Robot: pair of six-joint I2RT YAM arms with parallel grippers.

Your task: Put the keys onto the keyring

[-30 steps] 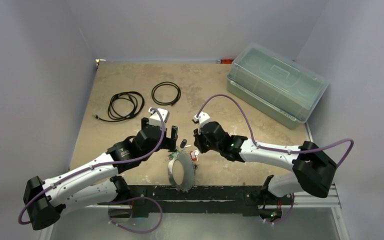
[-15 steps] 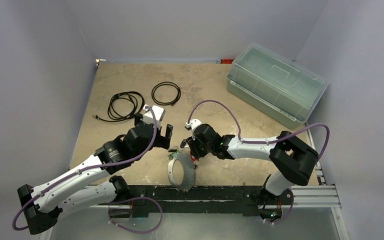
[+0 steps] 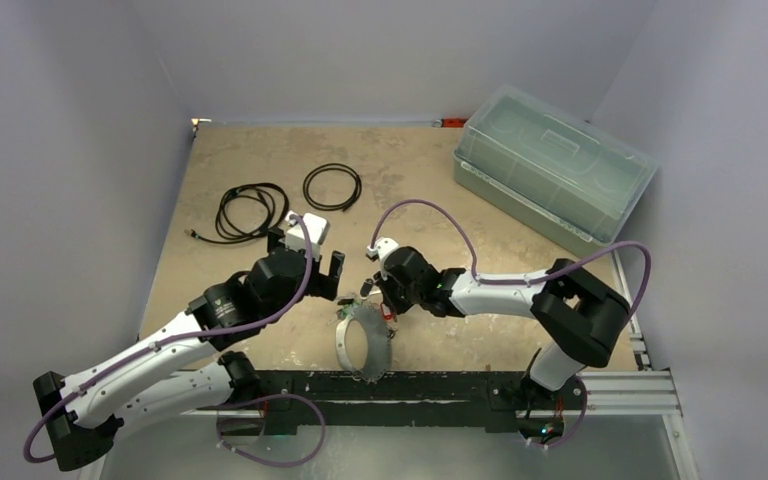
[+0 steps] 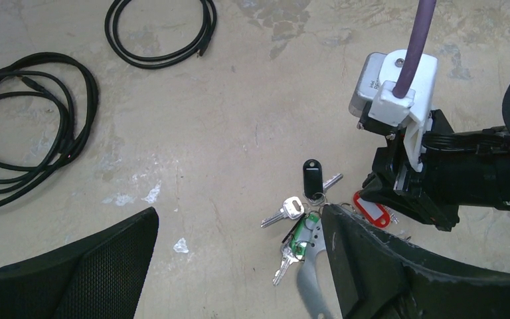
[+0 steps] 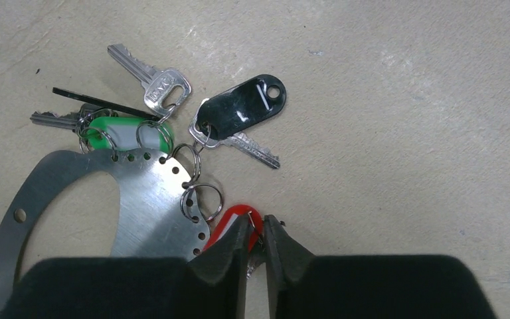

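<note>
The keyring [image 5: 147, 199] is a flat silver oval plate with holes along its edge, lying near the table's front edge [image 3: 360, 342]. Small split rings hang keys on it: a green-tagged key [image 5: 116, 135], a black-tagged key [image 5: 242, 109] and a plain silver key [image 5: 151, 78]. A red-tagged key [image 5: 234, 220] lies at the plate's right edge. My right gripper [image 5: 257, 229] is pinched on that tag's end and its wire ring. My left gripper [image 4: 239, 266] hangs open just left of the keys [image 4: 299, 222], holding nothing.
Two black cable coils [image 3: 252, 210] [image 3: 332, 186] lie at the back left. A clear lidded plastic box [image 3: 552, 175] stands at the back right. The two wrists are close together over the keyring.
My right arm came down to the keyring and its jaws are now closed on the red tag. The left arm drew back slightly to the left.
</note>
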